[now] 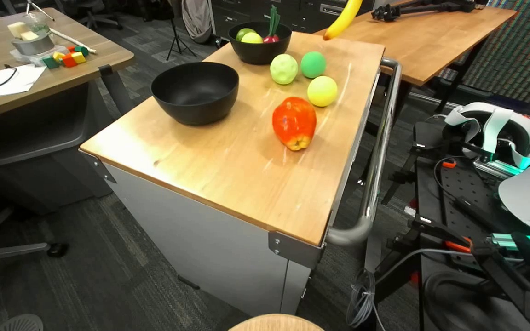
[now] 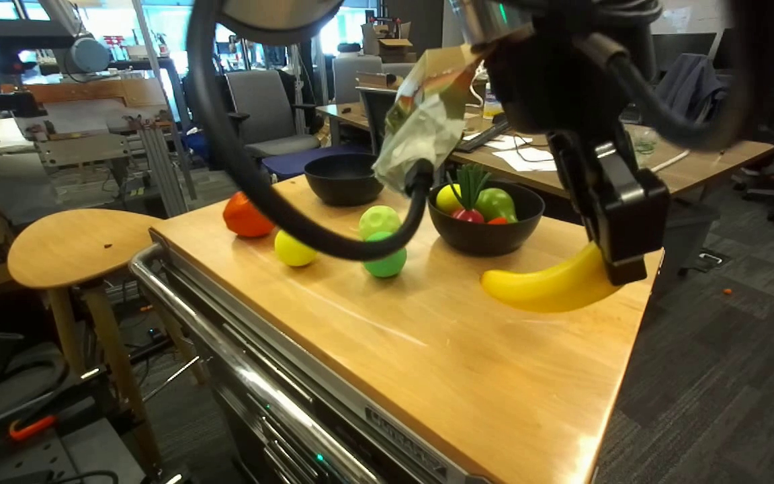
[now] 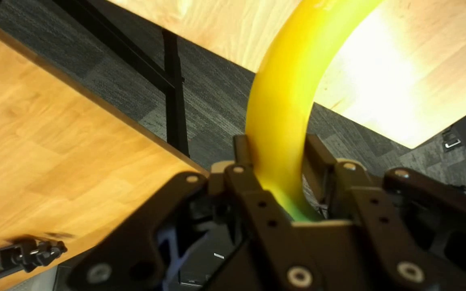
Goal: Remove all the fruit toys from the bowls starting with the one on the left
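Up near one end of the wood-topped cart (image 2: 488, 376), the gripper (image 3: 279, 159) hangs in mid-air with its fingers snug around a toy banana (image 2: 548, 288). One black bowl (image 1: 196, 94) shows nothing inside, and a red apple (image 1: 294, 120) lies loose near a yellow ball (image 1: 322, 91), a pale-green ball (image 1: 284, 69) and a green ball (image 1: 313, 64), so that half looks done. Remaining, I judge: the banana to set down, then the other black bowl (image 1: 258, 58), holding a leafy radish (image 2: 467, 214), green fruit (image 2: 496, 203), yellow fruit (image 2: 448, 199) and something orange-red (image 2: 497, 220).
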Motion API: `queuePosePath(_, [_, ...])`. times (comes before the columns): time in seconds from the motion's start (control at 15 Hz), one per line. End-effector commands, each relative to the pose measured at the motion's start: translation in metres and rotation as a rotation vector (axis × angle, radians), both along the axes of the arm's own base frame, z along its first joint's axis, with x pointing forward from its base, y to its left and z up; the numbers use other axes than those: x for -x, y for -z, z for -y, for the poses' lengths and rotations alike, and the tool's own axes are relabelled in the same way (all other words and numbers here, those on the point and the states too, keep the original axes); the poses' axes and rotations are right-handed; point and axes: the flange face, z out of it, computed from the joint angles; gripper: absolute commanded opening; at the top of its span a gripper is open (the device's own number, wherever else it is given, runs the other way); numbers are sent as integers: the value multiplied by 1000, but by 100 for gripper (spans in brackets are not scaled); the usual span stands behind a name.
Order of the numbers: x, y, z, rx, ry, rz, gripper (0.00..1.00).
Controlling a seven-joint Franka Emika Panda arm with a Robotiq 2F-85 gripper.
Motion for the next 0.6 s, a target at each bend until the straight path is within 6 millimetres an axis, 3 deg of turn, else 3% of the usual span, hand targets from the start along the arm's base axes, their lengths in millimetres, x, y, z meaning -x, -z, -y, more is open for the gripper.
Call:
queuePosePath(0.0, [-3,8,-15,-54,-31,-22,11])
queuePosePath(0.33, [-41,34,-46,-161,-69,-126,11])
queuePosePath(0.53, [-65,31,-51,-137,-80,-155,11])
